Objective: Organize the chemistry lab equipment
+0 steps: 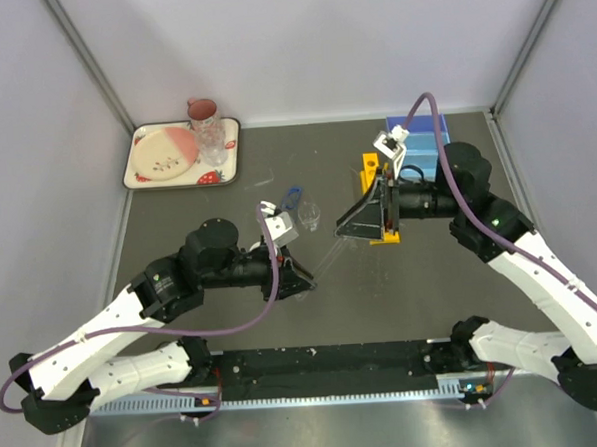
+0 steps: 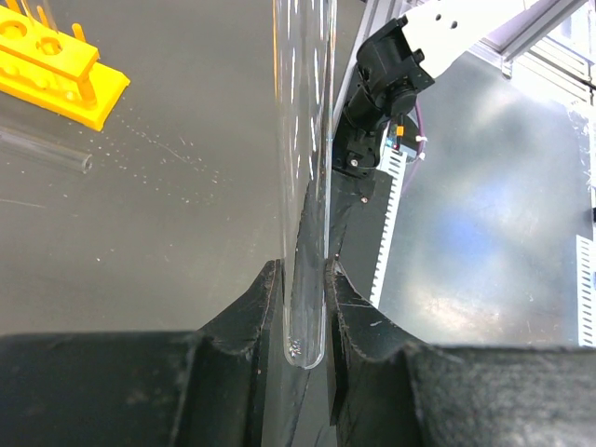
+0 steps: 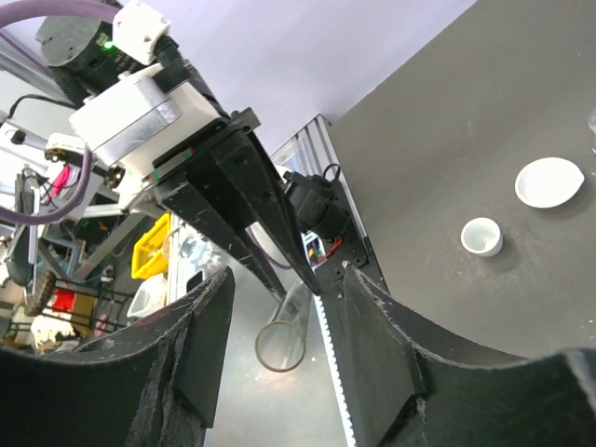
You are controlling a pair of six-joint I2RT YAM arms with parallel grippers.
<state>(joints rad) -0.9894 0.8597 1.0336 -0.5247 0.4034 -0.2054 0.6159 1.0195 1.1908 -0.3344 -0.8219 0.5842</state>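
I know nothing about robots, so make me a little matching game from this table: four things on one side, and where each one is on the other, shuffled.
Things:
1. glass tube
2. pink mug
3. blue divided tray
4. yellow rack

Places:
A. at the back, far right
B. on the cream tray, far left corner
C. standing right of centre, holes upward
D. clamped in the left tool

Pairs: 1-D, 2-B, 3-A, 4-C.

A robotics lab cell is indicated: a dark counter is enclosed by pale panels on aluminium framing, and a yellow holed tube rack is set upon it.
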